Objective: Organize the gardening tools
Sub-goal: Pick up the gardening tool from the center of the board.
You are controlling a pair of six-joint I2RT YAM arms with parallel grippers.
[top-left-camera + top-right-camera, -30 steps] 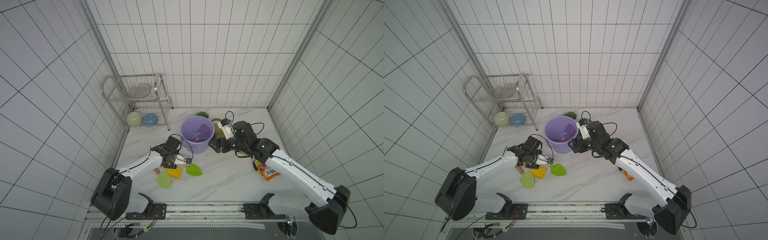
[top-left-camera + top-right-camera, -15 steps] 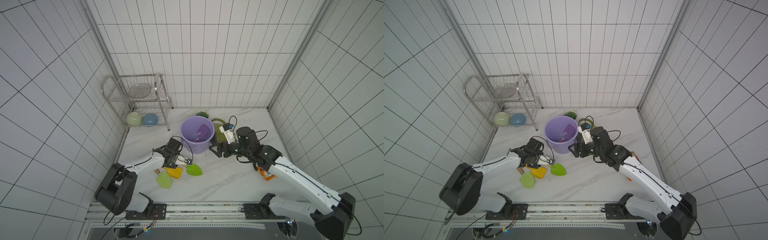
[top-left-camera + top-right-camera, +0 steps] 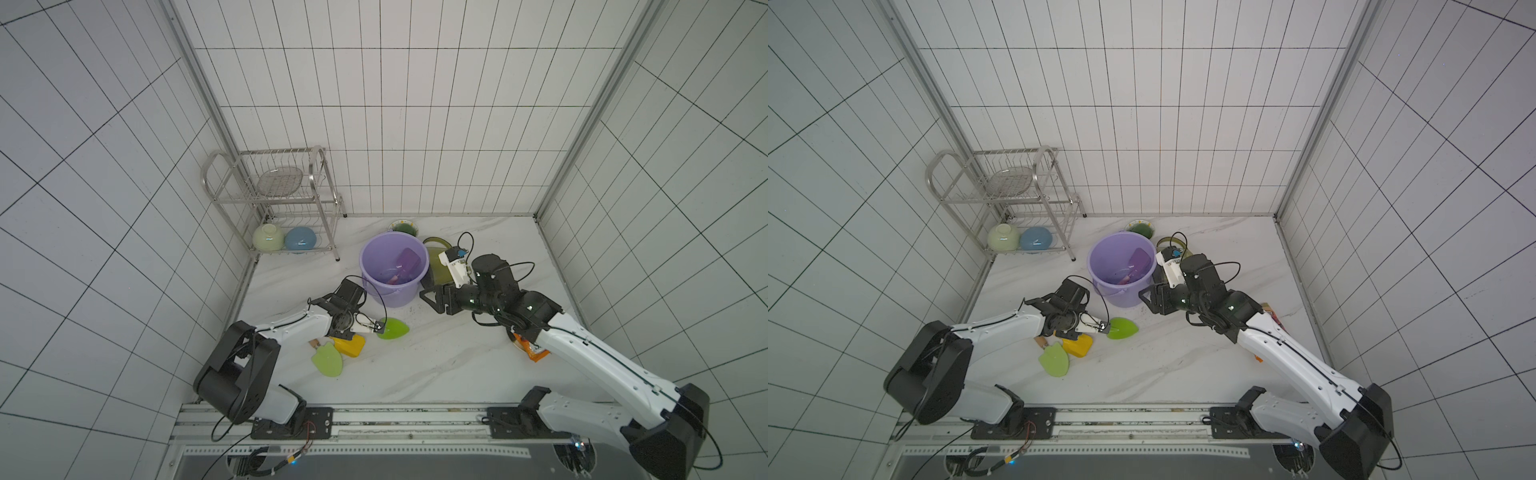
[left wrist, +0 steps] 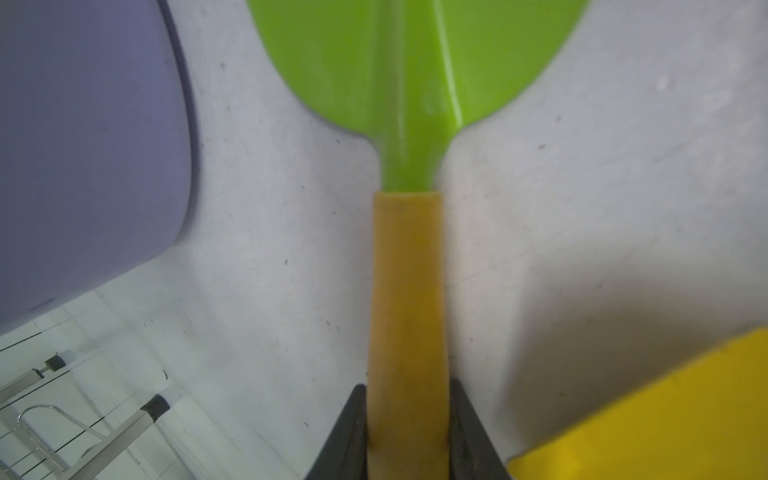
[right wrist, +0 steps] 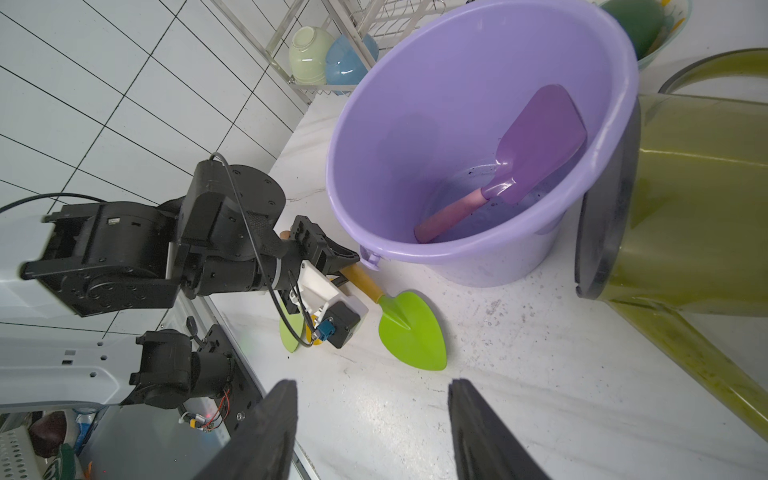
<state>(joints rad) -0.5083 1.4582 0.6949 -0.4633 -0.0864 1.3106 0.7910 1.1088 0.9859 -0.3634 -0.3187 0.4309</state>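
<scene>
One tool of five is sitting in the bucket (image 3: 399, 296): the purple trowel (image 3: 405, 262). The watering can (image 3: 435, 266) is waiting just beside it. The left hand (image 4: 407, 390) is pinching the green trowel (image 3: 394, 328) by its handle on the surface (image 3: 436, 365); the yellow trowel (image 3: 351, 345) and pale trowel (image 3: 327, 362) are lying near. The right hand (image 5: 372, 386) is hovering wide, empty.

From my end this reads as a robotics test cell dressed up like a washroom or scullery corner, not a real home. White tiled walls (image 3: 395, 124) close in three sides, but they hang on bare aluminium corner posts (image 3: 211, 107). The floor is really a marble-patterned tabletop (image 3: 436, 365). The left arm (image 3: 286, 326) and right arm (image 3: 590, 353) are bolted to a metal rail (image 3: 395, 419) along the open front. A steel dish rack (image 3: 274, 202) holding a pale green bowl (image 3: 266, 237) and a blue bowl (image 3: 300, 239) supplies the domestic staging.
</scene>
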